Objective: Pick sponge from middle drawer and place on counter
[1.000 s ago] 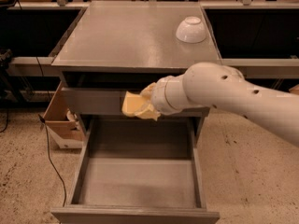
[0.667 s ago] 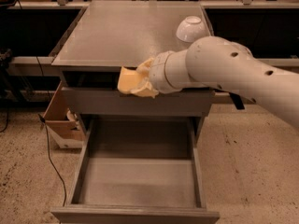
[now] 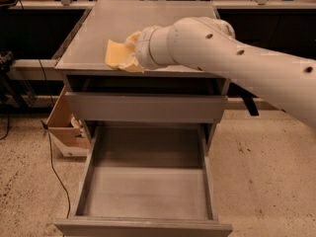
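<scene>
The yellow-tan sponge is held in my gripper, whose tan fingers are shut on it. It hangs just over the front left part of the grey counter, near its front edge. I cannot tell if it touches the surface. My white arm reaches in from the right across the counter. The middle drawer is pulled out wide below, and its flat floor holds nothing.
A shallower grey drawer front sits slightly out between the counter and the open drawer. A cardboard box stands on the floor at the left, with a black cable beside it. Dark shelving runs behind the cabinet.
My gripper has carried the sponge up and back, from in front of the upper drawer front to over the counter's front left part.
</scene>
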`<action>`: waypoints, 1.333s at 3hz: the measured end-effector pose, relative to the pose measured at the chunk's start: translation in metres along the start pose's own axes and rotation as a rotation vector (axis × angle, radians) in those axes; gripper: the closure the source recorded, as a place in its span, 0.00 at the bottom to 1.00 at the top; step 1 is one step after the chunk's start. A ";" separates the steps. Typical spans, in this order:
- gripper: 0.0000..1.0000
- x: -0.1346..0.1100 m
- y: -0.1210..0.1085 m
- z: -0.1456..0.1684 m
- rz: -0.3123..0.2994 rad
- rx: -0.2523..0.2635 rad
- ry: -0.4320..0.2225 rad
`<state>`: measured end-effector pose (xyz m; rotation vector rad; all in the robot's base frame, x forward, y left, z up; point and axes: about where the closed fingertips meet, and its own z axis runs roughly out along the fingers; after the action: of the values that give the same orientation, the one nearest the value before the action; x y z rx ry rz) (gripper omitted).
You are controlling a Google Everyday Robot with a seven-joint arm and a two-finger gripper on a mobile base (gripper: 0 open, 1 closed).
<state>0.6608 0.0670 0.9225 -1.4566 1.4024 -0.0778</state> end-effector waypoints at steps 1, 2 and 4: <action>1.00 -0.006 -0.028 0.044 -0.027 0.028 -0.040; 1.00 -0.005 -0.058 0.090 -0.025 0.043 -0.078; 0.62 0.036 -0.060 0.168 0.059 -0.014 -0.083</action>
<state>0.8245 0.1273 0.8698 -1.4131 1.3797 0.0299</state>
